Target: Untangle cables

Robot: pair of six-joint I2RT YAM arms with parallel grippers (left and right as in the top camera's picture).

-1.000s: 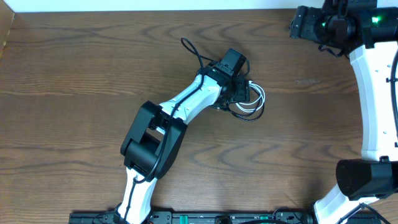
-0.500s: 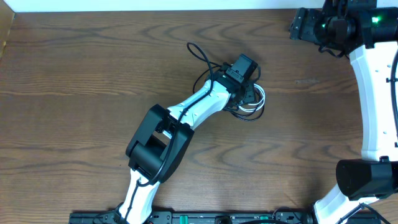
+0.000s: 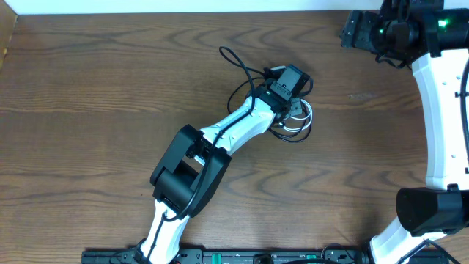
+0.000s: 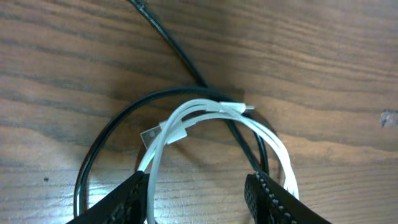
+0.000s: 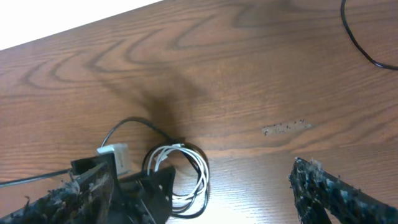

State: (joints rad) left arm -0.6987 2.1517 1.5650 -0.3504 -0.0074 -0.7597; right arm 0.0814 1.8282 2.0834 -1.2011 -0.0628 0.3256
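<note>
The white cable (image 3: 304,117) and black cable (image 3: 234,62) lie coiled together on the wooden table, right of centre. The black cable's loose end runs up and left. My left gripper (image 3: 291,103) hovers low over the coil. In the left wrist view my left gripper (image 4: 196,205) is open, its fingers (image 4: 118,202) straddling white cable (image 4: 205,112) strands, with the black cable (image 4: 168,43) looping round them. My right gripper (image 3: 353,29) is high at the back right, far from the cables. In the right wrist view it (image 5: 196,180) is wide open and empty.
The table's far edge (image 3: 220,13) runs along the top, with white beyond it. My right arm (image 3: 443,117) stands along the right side. A thicker black wire (image 5: 360,37) curves at the right wrist view's top right.
My left gripper has moved up and right, further over the coil. The black cable's loose end has stayed in place. The right arm has not moved.
</note>
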